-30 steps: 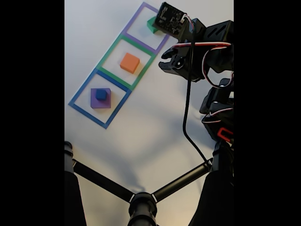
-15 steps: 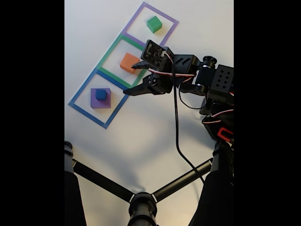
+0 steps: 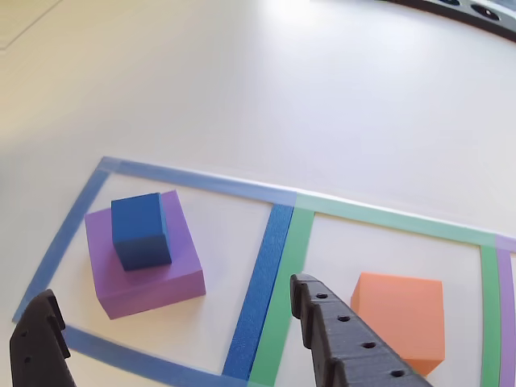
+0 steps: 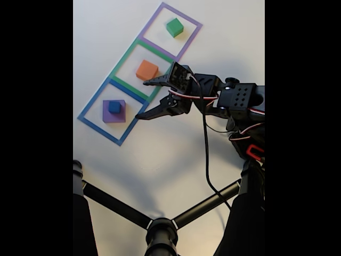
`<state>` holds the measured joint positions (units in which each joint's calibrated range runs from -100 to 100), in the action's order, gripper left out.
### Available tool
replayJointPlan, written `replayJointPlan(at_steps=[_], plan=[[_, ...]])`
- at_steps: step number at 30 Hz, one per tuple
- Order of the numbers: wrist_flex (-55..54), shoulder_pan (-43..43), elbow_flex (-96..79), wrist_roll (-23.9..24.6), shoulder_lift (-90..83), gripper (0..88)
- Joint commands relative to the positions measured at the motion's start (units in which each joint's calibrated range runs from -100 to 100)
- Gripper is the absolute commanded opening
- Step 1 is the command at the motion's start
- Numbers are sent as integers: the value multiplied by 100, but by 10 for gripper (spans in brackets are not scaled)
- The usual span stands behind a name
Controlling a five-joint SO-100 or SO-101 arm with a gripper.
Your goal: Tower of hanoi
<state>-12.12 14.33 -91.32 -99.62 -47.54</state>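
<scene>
In the fixed view the small blue cube (image 4: pixel 114 106) sits on the flat purple block (image 4: pixel 109 117) inside the blue tape square. The orange block (image 4: pixel 146 70) lies in the green tape square and the green block (image 4: pixel 174 27) in the purple tape square. My gripper (image 4: pixel 141 100) is open and empty, just right of the blue square, its fingers pointing at the purple block. In the other view the blue cube (image 3: pixel 141 230) on the purple block (image 3: pixel 153 278) lies ahead between my open fingertips (image 3: pixel 310 294), with the orange block (image 3: pixel 401 318) to the right.
Blue (image 4: pixel 93 101), green (image 4: pixel 120 58) and purple (image 4: pixel 189 40) tape outlines form a diagonal row on the white table. Black tripod legs (image 4: pixel 114 205) cross the bottom of the fixed view. The arm body and its cable (image 4: pixel 205 154) fill the right side.
The gripper swung from beside the green block down and left past the orange block, and now points at the blue square with its jaws spread. No block has moved.
</scene>
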Motion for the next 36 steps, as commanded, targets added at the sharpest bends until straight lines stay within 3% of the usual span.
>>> replayJointPlan(at_steps=[1,16,36], plan=[[-929,50,86,-38,780,339],[-3235,264,903,-38,3600,339],[-4247,599,1885,-38,5363,335]])
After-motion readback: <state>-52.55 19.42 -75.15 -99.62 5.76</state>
